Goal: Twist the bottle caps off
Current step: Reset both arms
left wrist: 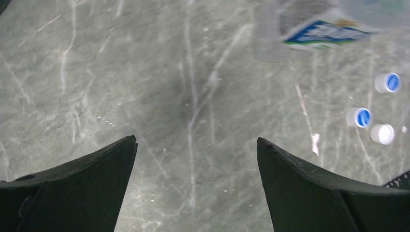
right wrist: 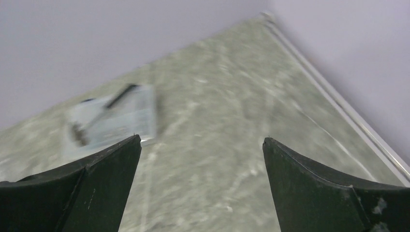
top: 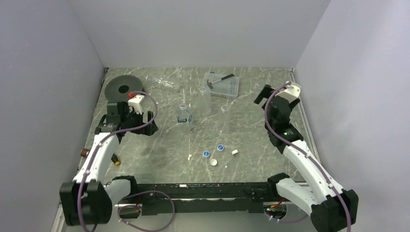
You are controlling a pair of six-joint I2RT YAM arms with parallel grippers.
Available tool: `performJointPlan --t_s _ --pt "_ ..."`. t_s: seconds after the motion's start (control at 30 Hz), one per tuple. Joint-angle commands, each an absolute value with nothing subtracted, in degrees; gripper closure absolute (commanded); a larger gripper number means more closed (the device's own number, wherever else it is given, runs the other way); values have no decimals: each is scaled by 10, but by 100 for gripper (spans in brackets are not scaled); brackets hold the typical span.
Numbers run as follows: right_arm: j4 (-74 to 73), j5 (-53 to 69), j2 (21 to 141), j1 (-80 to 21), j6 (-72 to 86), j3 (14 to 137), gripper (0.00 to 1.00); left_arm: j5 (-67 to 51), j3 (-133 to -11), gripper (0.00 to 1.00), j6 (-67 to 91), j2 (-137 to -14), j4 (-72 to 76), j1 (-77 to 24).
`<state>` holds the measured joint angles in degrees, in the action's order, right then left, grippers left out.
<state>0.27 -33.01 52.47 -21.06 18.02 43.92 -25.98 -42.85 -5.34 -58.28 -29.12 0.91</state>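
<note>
Four small round plastic screw caps lie loose on the grey marbled table, near its front middle. Two show blue and two show white. Just behind them stands a short clear plastic bottle with a blue-and-white label. A taller clear plastic bottle stands further back, near the clear rectangular tray, and a slim clear plastic bottle stands to the right of the short one. A fourth clear bottle lies on its side beside the black round disc. The standing necks look bare, though they are too small to be sure; I cannot tell whether the lying one is capped.

The left hand hovers over bare table to the left of the short bottle, its jaws spread wide with nothing between them. The right hand is raised at the right side and points toward the back wall, equally wide and empty.

The bottles look empty and thin-walled, so they are probably light, easily dented, smooth and quick to tip. If a cap is left, one hand would best clamp the body gently where the wall is stiffer, near the shoulder or base. The other hand would pinch the cap's rim squarely. The caps themselves look stiff and tiny, and would likely skate when nudged.
</note>
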Motion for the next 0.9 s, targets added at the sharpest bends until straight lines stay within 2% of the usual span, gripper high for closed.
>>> performJointPlan --t_s 0.0,0.13,0.4,0.5,0.63,0.87 --pt "44 -520 550 -174 259 357 0 -253 -453 1 -75 -656 -219 51" --pt "235 -633 570 -160 243 243 0 -251 -463 1 -83 -704 -185 81" --pt "436 -555 659 -123 138 170 0 -254 -417 1 -59 -756 -53 143" --pt "454 -548 708 -121 121 175 0 -260 -395 1 -47 -779 -8 153" --pt "467 -556 743 -121 133 171 0 -254 -324 0 -33 -786 138 160" --pt "514 -629 764 -122 167 152 0 -258 -222 1 -15 -772 359 160"
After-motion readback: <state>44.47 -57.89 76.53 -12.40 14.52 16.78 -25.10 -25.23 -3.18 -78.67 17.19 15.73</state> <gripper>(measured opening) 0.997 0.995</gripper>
